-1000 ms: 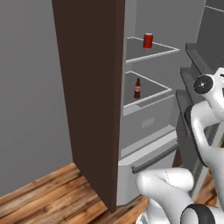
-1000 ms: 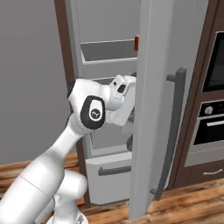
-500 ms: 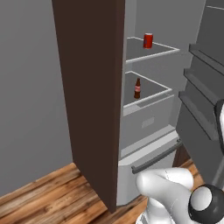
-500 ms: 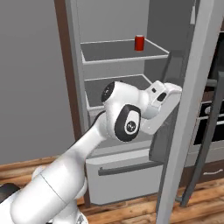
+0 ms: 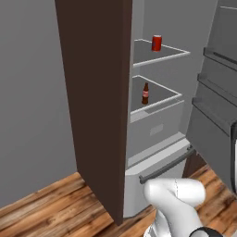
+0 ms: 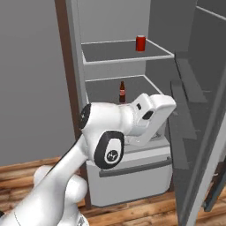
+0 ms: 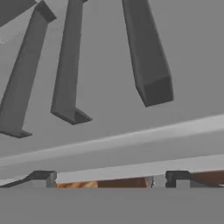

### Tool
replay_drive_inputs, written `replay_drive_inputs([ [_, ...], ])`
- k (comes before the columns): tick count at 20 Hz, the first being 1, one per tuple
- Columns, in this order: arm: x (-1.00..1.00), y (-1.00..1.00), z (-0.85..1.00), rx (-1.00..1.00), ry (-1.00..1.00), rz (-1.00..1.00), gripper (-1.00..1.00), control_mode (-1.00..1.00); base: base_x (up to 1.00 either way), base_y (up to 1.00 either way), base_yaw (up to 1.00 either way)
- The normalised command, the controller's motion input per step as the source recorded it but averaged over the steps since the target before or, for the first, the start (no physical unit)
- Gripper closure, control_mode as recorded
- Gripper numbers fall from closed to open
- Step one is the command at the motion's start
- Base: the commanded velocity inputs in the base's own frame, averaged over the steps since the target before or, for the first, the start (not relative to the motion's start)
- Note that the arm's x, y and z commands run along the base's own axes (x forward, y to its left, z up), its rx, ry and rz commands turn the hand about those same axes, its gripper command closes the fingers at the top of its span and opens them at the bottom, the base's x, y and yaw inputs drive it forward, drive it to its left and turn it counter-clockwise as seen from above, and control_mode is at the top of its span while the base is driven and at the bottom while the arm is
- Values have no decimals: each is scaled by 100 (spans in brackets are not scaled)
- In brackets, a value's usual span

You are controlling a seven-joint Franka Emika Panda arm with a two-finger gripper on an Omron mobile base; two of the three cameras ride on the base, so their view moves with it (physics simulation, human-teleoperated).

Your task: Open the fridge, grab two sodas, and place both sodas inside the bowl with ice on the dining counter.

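Fridge [image 6: 128, 174]: I see it standing open, light grey, with grey shelves inside and a lower drawer carrying a horizontal bar handle [image 5: 166, 165]. A dark brown cabinet panel [image 5: 95, 92] flanks it on the left in the left base view.

Fridge door [image 6: 201, 101]: swung wide to the right, its inner face toward me, with grey door racks running across it. The hand view looks straight at this inner face, where the racks [image 7: 146, 57] show as slanted grey bars.

Arm: white with dark joints. In the right base view it rises from the lower left and reaches across the front of the fridge, the hand turned toward the open door.

Floor [image 5: 51, 208]: brown wood planks, in front of the fridge.

Brown bottle [image 6: 122, 92]: dark, with a red label, upright on the lower shelf and close to its front edge. In the right base view it stands just above the arm's wrist, not touched.

Red can [image 6: 140, 43]: silver top, upright on the upper shelf toward its right side, well apart from the bottle.

Gripper [image 7: 107, 180]: the two dark finger tips stand far apart at the bottom of the hand view, with nothing between them.
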Motion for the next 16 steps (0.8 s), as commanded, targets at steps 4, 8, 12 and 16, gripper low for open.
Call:
replay_drive_inputs([
  [4, -7, 100, 3, -4, -11, 0, -100, -100, 0, 0, 0],
  [8, 0, 83, 0, 6, 0, 7, -100, -100, 0, 0, 0],
  [12, 0, 76, 5, 23, -2, 4, -100, -100, 0, 0, 0],
  [16, 0, 75, 27, 38, -1, 5, -100, -100, 0, 0, 0],
])
